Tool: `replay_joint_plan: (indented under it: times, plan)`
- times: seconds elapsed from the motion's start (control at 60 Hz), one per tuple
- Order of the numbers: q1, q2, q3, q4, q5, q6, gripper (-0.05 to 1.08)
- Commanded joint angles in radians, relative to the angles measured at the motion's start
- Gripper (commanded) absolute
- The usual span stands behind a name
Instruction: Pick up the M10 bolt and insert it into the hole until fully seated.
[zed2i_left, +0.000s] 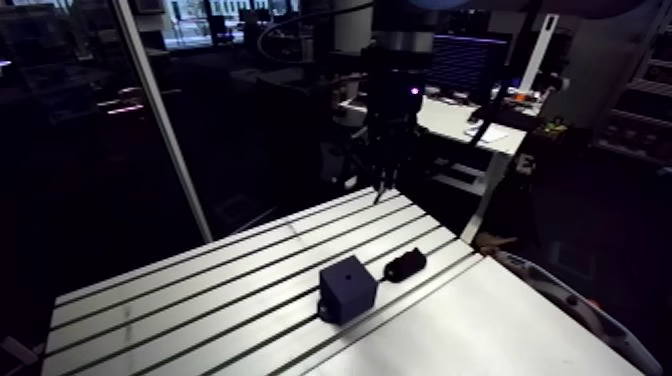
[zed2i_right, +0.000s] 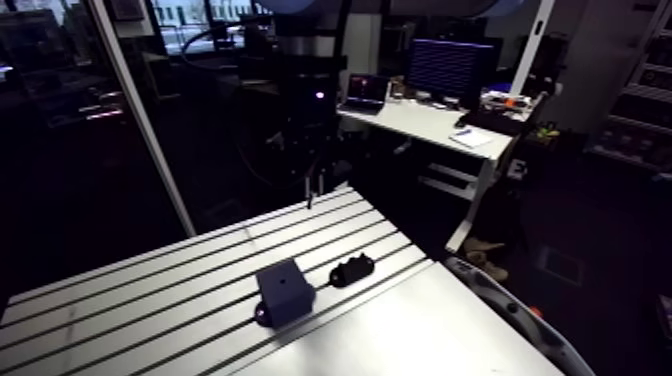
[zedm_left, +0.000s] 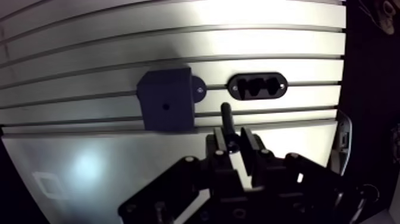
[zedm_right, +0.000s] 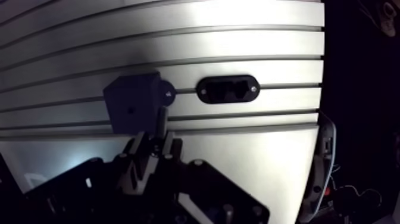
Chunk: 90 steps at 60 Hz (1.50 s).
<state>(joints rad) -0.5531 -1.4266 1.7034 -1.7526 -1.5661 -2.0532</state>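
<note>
A dark blue block (zed2i_left: 347, 288) stands on the slotted table (zed2i_left: 200, 300), with a small hole (zedm_left: 165, 107) in its upper face. Beside it lies a black oval holder (zedm_left: 258, 86) with its recesses bare. My gripper (zedm_left: 235, 143) is shut on the dark M10 bolt (zedm_left: 226, 119), whose shaft sticks out ahead of the fingertips. In the arm view the gripper (zed2i_left: 385, 175) hangs well above the table's far edge, away from the block, the bolt (zed2i_left: 380, 193) pointing down.
A smooth plate (zed2i_left: 480, 330) covers the near part of the table, this side of the slots. A pale curved part (zed2i_left: 570, 300) runs along the table's right edge. Beyond the far and right edges the floor drops away.
</note>
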Motion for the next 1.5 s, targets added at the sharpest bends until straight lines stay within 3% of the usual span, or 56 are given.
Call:
replay_joint_plan:
  times: [0.017,0.083,0.15,0.3,0.5,0.717,1.0,1.017,1.033,1.133,1.5]
  plan:
    - [0.05,0.005,-0.05,0.128,-0.005,0.02,1.08]
    - [0.067,0.015,-0.055,0.149,-0.016,0.02,1.08]
    - [0.08,0.033,-0.058,0.172,-0.051,0.02,1.08]
    - [0.091,0.067,-0.066,0.205,-0.078,0.02,1.08]
    - [0.128,0.105,-0.084,0.234,-0.094,0.02,1.08]
    - [0.172,0.122,-0.089,0.239,-0.094,0.02,1.08]
    - [0.177,0.131,-0.083,0.246,-0.097,0.021,1.08]
    - [0.177,0.134,-0.083,0.244,-0.099,0.021,1.08]
    - [0.179,0.127,-0.078,0.239,-0.118,0.061,1.08]
    - [0.187,0.125,-0.075,0.239,-0.132,0.067,1.08]
    - [0.2,0.125,-0.066,0.228,-0.134,0.08,1.08]
